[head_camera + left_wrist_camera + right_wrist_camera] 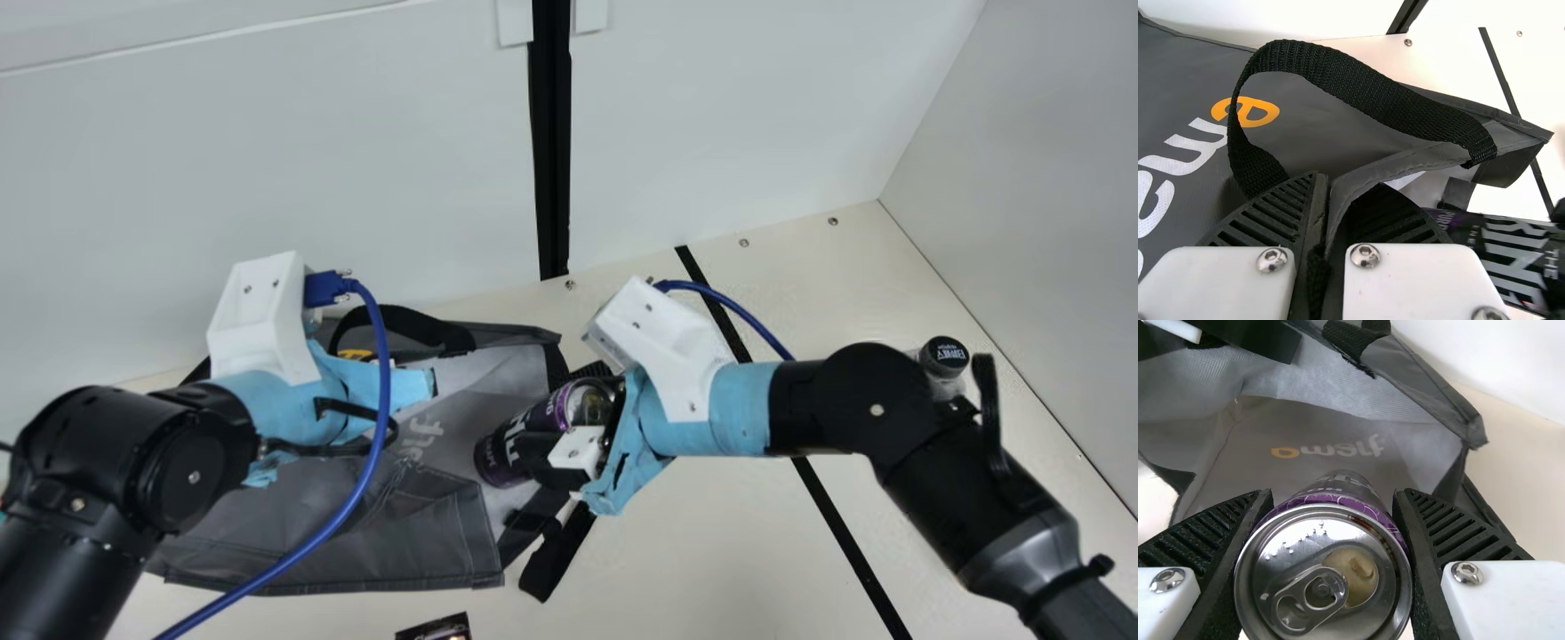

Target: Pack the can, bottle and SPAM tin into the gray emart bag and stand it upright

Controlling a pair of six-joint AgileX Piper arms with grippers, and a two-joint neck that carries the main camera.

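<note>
Item: can (507, 452), held at its lid end, pinched between the two fingers of the right gripper (1333, 497); lid towards the right wrist, base aimed at the bag's mouth, long axis running on from the fingers and into the opening, slightly towards the table's near side. The right arm is the one to carry it; whether the base touches the lining, cannot tell. Item: gray emart bag (382, 533), lying flat-sided on the left part of the table (711, 533), near its back edge, mouth facing the right edge. One side of its rim is pinched in the closed fingers of the left gripper (1321, 187), beside a black handle (1351, 77). Contents: the can's base end, at most, judged to be at the mouth. Coming move, as judged: slide the can inward along its axis while the rim is held up; a slack rim could catch it. Item: bottle (943, 354), upright near the right edge, unpacked. Item: dark package (437, 628), probably the SPAM tin, on the near side of the bag, unpacked.
</note>
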